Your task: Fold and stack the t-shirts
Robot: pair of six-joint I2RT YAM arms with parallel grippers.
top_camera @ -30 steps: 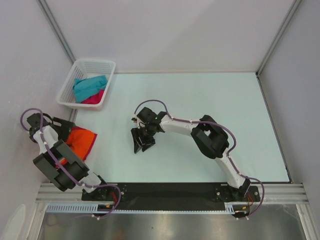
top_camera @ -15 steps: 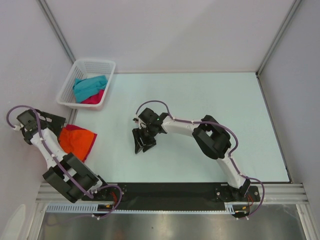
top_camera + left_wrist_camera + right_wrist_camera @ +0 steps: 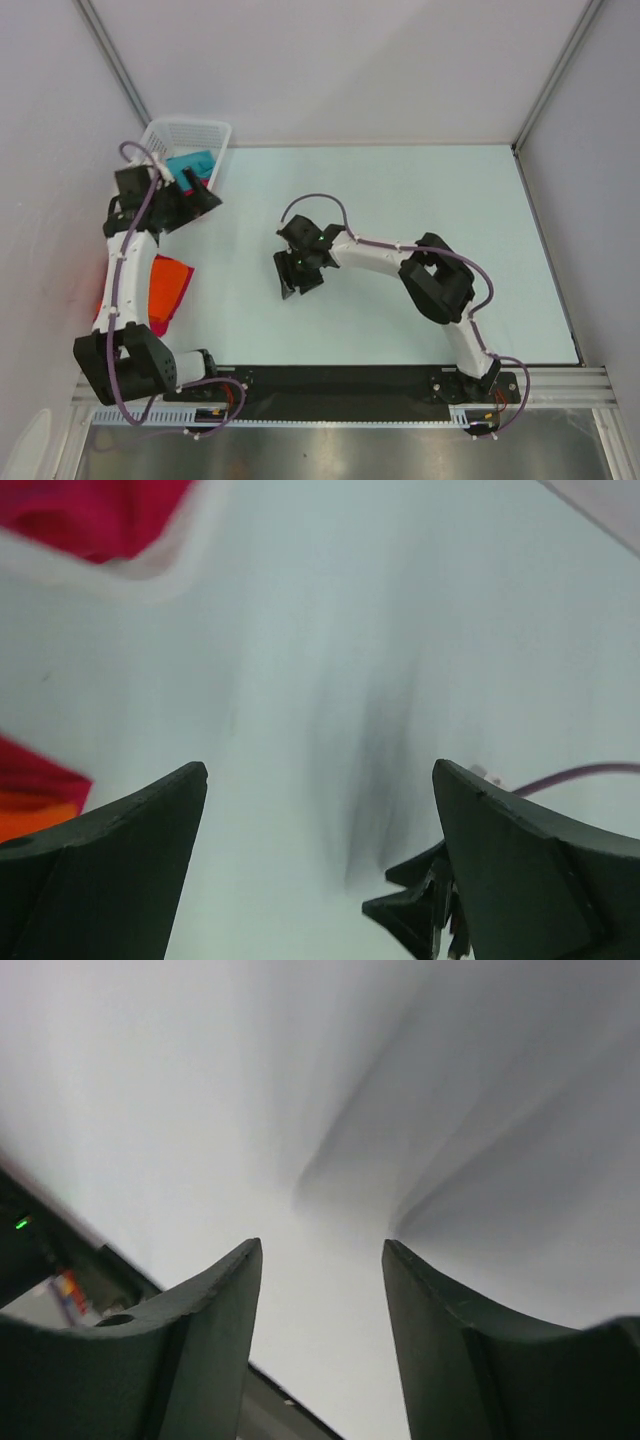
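The left jaws gape wide and empty at the near side of the basket point(image 3: 188, 127), which holds a teal t-shirt point(image 3: 190, 161) and a pink t-shirt point(image 3: 90, 515). An orange t-shirt point(image 3: 168, 285) lies on the table point(image 3: 420, 190) nearer the arms than the basket. Well to the basket's right, the right jaws stand partly open on nothing.

Orange t-shirt point(image 3: 170, 283): bright orange, a compact and roughly flat bundle. I see it on the table point(image 3: 400, 200) by the left edge, apart from the basket point(image 3: 195, 126).
Lower pink t-shirt point(image 3: 30, 765): crimson. I see only an edge of it, touching the orange one.
Teal t-shirt point(image 3: 192, 161): crumpled, lying in the white basket.
Basket pink t-shirt point(image 3: 90, 515): crimson, bunched inside the basket rim. My left wrist view of it is blurred.
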